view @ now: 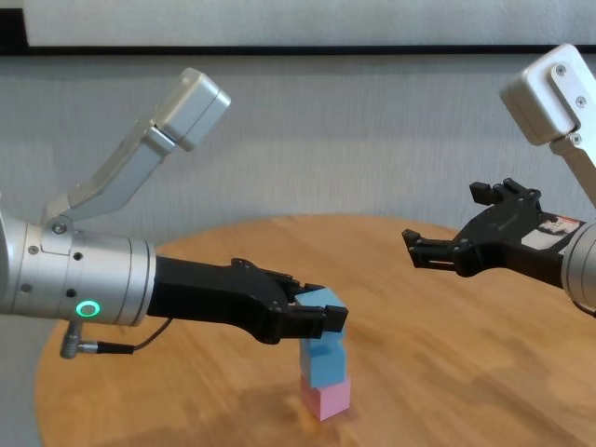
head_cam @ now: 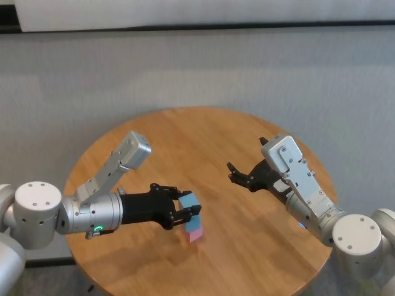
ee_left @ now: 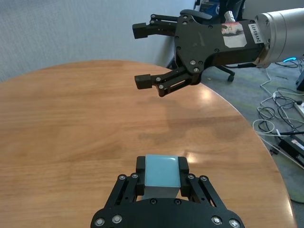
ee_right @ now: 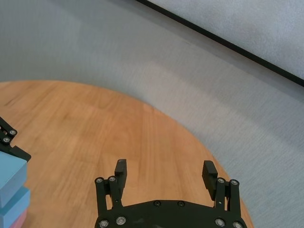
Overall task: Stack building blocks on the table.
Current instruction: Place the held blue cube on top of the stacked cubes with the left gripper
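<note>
Top block held over the stack, tilted.

The left gripper (view: 321,317) is clamped on a blue cube (view: 323,305) at the top of blue (view: 325,363) on pink (view: 325,399), mid-table (head_cam: 247,246). Released askew, it may slide off or topple the stack. The right gripper (view: 447,228) hangs spread wide and empty, well apart.

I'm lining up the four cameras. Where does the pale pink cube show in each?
Head: pale pink cube, stack's base, low centre.
Chest: bottom centre.
Right wrist: sliver at lower left edge.
Left wrist: not in it.
Shared landmark: round wooden table.
</note>
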